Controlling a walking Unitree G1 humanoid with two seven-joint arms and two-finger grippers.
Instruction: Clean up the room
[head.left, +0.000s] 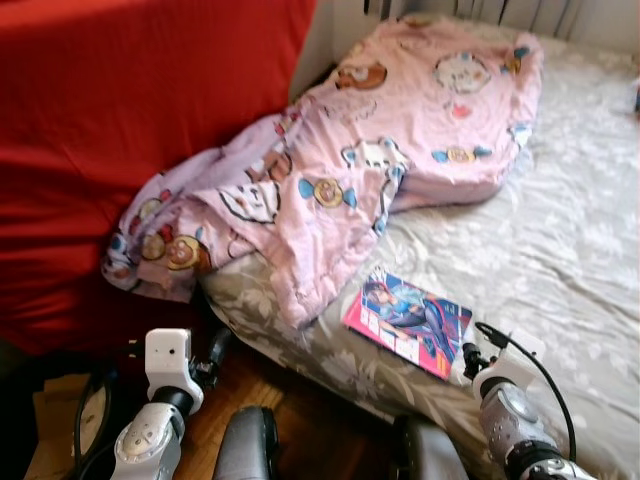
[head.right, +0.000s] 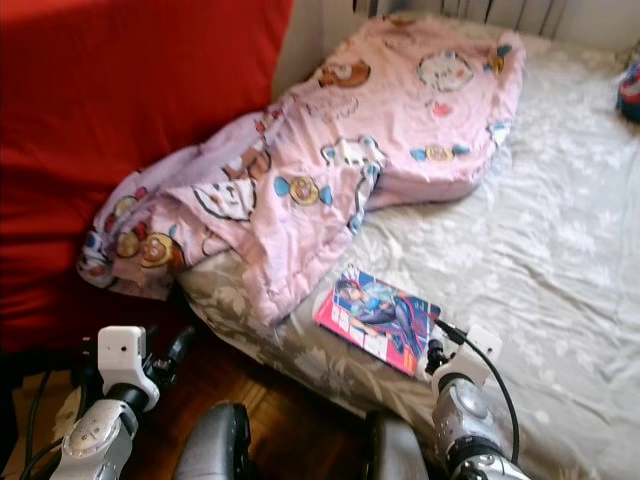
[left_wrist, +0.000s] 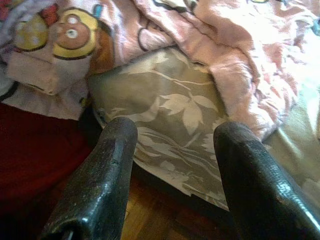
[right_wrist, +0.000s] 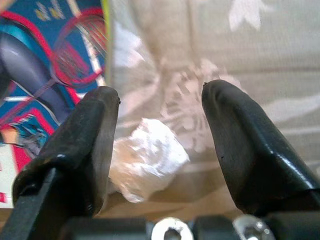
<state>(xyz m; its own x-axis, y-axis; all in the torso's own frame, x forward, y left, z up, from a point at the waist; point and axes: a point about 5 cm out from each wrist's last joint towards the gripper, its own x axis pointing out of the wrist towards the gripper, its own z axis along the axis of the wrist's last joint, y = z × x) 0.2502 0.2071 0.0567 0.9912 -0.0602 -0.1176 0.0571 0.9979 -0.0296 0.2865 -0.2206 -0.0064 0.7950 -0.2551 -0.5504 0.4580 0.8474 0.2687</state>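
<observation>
Hovering right gripper (right_wrist: 160, 150), fingers wide apart, nothing held, over crumpled white paper wad (right_wrist: 147, 157) on grey leaf-print bedsheet (head.left: 560, 250), just beside colourful glossy magazine (head.left: 408, 320). Left gripper (left_wrist: 172, 170) gaping empty near pink cartoon-print blanket (head.left: 380, 150).

Comic book (right_wrist: 47, 75) — cropped by frame edge

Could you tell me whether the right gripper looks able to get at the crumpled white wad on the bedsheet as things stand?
Probably yes. The right gripper is open, its fingers either side of the crumpled white wad on the bedsheet. Nothing lies between them; the comic book sits off to one side.
</observation>
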